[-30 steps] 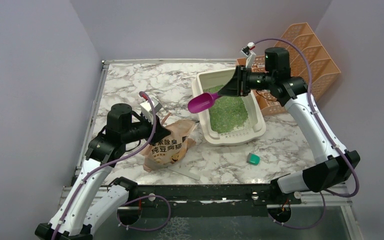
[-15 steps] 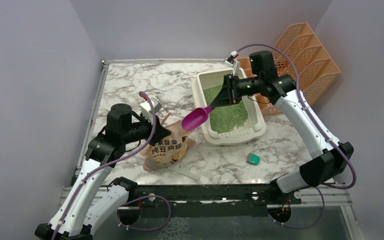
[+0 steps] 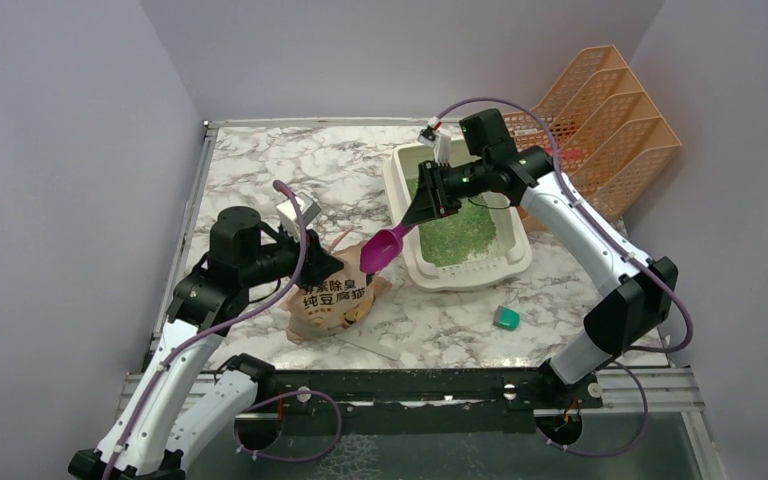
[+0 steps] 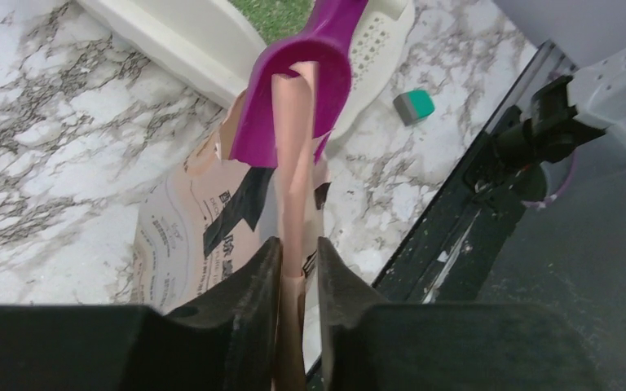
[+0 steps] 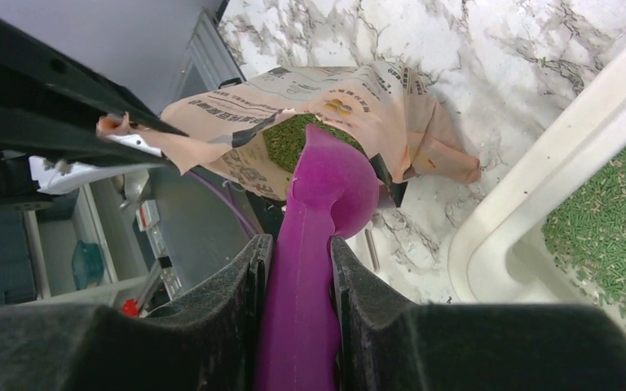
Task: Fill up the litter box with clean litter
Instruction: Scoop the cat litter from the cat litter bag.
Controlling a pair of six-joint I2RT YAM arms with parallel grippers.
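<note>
- Scoop (image 3: 384, 247) has swung left off the box (image 3: 470, 276) to the bag (image 3: 335, 297) mouth, just past the box's left rim.
- Right gripper (image 5: 300, 246) clamps the scoop handle, arm stretched across the box.
- Left gripper's (image 4: 297, 249) narrow jaws pinch the bag flap.
- Litter (image 3: 455, 230) lies in the box.

Left claw (image 4: 297, 251) pinched narrow, right claw (image 5: 300, 248) clamped, arm outstretched
</note>
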